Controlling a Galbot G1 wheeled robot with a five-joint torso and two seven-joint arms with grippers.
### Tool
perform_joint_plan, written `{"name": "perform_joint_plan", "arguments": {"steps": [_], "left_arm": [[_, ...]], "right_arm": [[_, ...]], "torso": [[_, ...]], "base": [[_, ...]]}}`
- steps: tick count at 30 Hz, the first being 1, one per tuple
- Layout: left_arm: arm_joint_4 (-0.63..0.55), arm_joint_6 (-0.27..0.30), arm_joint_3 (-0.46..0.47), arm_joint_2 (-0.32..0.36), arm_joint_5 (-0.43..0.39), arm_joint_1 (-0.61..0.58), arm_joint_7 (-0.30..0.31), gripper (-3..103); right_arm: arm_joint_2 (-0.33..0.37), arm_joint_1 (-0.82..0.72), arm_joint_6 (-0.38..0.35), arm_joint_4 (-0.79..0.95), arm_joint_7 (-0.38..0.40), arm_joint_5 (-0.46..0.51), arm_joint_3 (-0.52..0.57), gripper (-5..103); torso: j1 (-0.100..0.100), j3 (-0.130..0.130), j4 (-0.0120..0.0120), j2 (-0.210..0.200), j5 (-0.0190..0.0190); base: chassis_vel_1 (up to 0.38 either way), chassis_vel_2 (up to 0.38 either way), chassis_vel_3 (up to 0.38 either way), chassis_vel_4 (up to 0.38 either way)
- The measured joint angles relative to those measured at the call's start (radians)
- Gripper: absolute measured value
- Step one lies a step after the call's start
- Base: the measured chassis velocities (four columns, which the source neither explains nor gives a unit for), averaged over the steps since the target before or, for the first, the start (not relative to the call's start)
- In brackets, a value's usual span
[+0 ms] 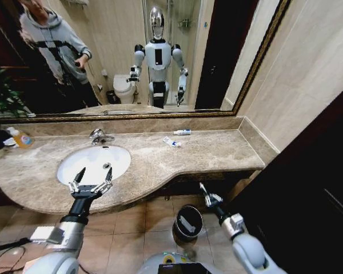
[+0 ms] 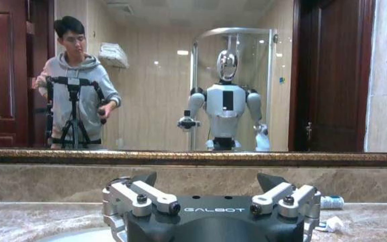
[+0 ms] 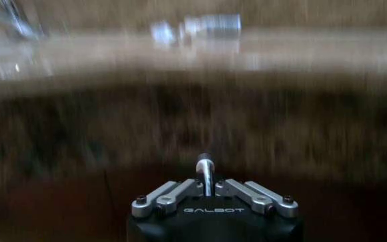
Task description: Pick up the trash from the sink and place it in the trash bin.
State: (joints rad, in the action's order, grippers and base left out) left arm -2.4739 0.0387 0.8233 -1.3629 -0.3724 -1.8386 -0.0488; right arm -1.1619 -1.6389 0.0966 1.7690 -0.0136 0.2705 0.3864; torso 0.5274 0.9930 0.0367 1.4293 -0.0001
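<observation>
Marble surface [image 1: 206, 154] carries the sink [image 1: 74, 171]; left gripper [image 1: 91, 180] hovers at its front rim, jaws open. Right gripper [image 1: 204, 191], jaws closed, is near the trash bin [image 1: 188, 222].

Pretty clearly a bathroom, hotel-style or a nice home one. There's a white oval sink [image 1: 94, 163] set into a long beige-brown marble counter [image 1: 206, 153] with a chrome faucet [image 1: 97, 136] behind it, and a big framed wall mirror [image 1: 131, 57] above. In the reflection a white toilet [image 1: 124, 87] and a curved glass shower enclosure [image 2: 237, 85] show up, plus a folded towel [image 2: 115, 54] on a high rack. Tiled floor [image 1: 131, 228] under the counter, with a small black trash bin [image 1: 187, 222] sitting there.
</observation>
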Motion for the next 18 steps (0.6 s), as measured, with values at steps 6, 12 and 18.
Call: {"name": "perform_joint_plan", "arguments": {"steps": [6, 12, 18], "left_arm": [[0.000, 0.000, 0.000, 0.000, 0.000, 0.000, 0.000, 100], [0.000, 0.000, 0.000, 0.000, 0.000, 0.000, 0.000, 100], [0.000, 0.000, 0.000, 0.000, 0.000, 0.000, 0.000, 100]], "right_arm": [[-0.025, 0.102, -0.010, -0.289, -0.004, -0.049, -0.072, 4], [-0.059, 0.222, -0.070, -0.495, -0.017, -0.129, -0.112, 4], [-0.088, 0.304, -0.087, -0.621, -0.037, -0.215, -0.143, 4]], "torso": [[0.000, 0.000, 0.0001, 0.000, 0.0002], [0.000, 0.000, 0.0002, 0.000, 0.0003], [0.000, 0.000, 0.0001, 0.000, 0.0000]], "base": [[0.000, 0.000, 0.000, 0.000], [0.000, 0.000, 0.000, 0.000], [0.000, 0.000, 0.000, 0.000]]}}
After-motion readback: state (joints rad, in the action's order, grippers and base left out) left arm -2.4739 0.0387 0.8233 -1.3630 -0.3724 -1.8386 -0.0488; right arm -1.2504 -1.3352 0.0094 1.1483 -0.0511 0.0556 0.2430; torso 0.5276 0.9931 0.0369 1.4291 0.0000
